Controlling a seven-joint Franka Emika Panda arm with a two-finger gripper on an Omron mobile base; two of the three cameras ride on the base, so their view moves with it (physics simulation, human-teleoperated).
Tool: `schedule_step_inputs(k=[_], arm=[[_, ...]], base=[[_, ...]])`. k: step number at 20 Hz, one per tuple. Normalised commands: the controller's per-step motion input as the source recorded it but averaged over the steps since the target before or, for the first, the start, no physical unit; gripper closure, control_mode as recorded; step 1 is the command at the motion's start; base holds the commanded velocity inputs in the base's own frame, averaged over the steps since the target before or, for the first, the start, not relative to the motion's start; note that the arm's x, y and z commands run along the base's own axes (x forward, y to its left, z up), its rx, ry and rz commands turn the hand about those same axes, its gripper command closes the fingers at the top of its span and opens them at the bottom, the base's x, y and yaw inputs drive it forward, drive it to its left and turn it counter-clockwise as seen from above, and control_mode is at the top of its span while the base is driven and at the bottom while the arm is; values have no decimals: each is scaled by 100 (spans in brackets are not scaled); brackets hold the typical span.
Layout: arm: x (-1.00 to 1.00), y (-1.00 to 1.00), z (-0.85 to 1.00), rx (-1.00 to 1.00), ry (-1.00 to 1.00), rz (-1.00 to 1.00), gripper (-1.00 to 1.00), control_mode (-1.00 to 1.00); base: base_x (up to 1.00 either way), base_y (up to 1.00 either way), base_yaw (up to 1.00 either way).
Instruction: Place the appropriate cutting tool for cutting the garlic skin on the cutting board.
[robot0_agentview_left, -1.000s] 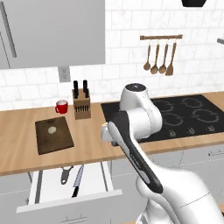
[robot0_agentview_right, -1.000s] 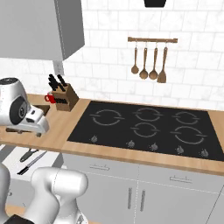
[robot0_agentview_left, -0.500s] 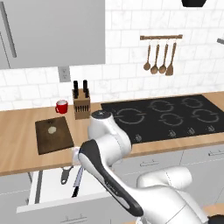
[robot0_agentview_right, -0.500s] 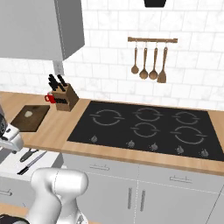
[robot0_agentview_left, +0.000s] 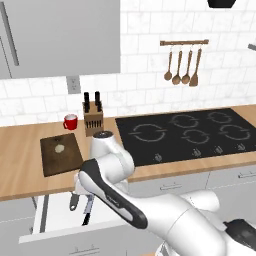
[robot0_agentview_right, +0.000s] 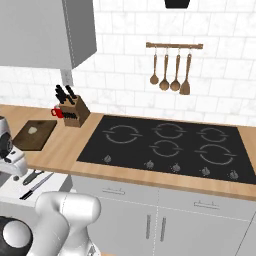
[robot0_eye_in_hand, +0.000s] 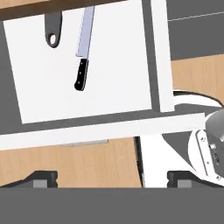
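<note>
In the hand view the knife (robot0_eye_in_hand: 82, 50) lies well above the gripper (robot0_eye_in_hand: 113, 178), whose jaws stand wide apart and hold nothing. The knife rests in the open white drawer (robot0_eye_in_hand: 118, 78), toward its back edge under the counter lip, handle nearer the drawer front, just beside the dark peeler (robot0_eye_in_hand: 53, 31). The board (robot0_agentview_left: 60, 153) sits on the counter (robot0_agentview_left: 20, 160) above the drawer, with the garlic (robot0_agentview_left: 59, 148) on it, near its far edge.
</note>
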Motion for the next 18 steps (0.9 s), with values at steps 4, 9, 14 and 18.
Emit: schedule_step_inputs(k=[4,9,14,18], arm=[[34,5,-53,-8,1,5,-100,-100],[6,3,-50,-9,-6,9,-100,-100],[1,6,-45,-4,-8,8,-100,-100],[6,0,-36,0,-2,7,-100,-100]], base=[[0,0,0],[0,0,0],[0,0,0],[0,0,0]])
